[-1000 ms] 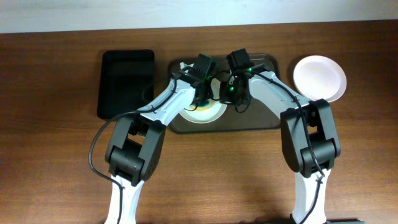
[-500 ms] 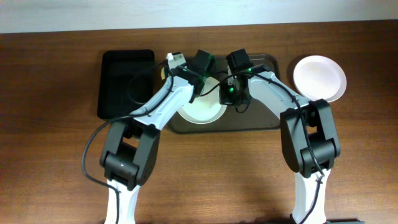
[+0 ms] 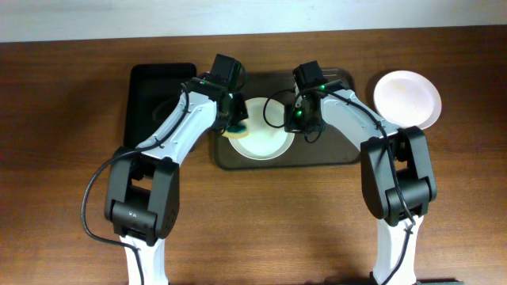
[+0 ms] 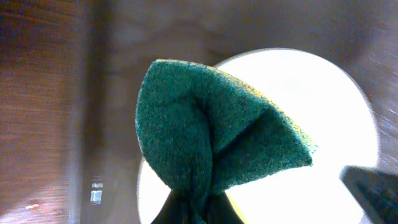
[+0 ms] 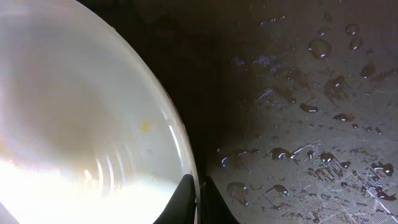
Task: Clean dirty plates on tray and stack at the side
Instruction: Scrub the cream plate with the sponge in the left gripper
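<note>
A white plate (image 3: 261, 134) lies on the dark brown tray (image 3: 333, 148). My left gripper (image 3: 233, 115) is shut on a green and yellow sponge (image 3: 237, 129) at the plate's left rim. In the left wrist view the folded sponge (image 4: 211, 137) hangs over the plate (image 4: 336, 106) and the tray (image 4: 118, 93). My right gripper (image 3: 298, 119) is shut on the plate's right rim; the right wrist view shows its fingers (image 5: 199, 190) pinching the rim of the plate (image 5: 74, 112). A second plate (image 3: 406, 99) sits on the table at the right.
A smaller glossy black tray (image 3: 158, 103) lies left of the brown tray. The brown tray's floor (image 5: 311, 93) is wet with water drops. The table's front half is bare brown wood (image 3: 269, 222).
My left gripper has swung with the sponge from over the plate's middle to its left rim. The plate looks about as white as before. The right gripper has kept its hold on the rim.
</note>
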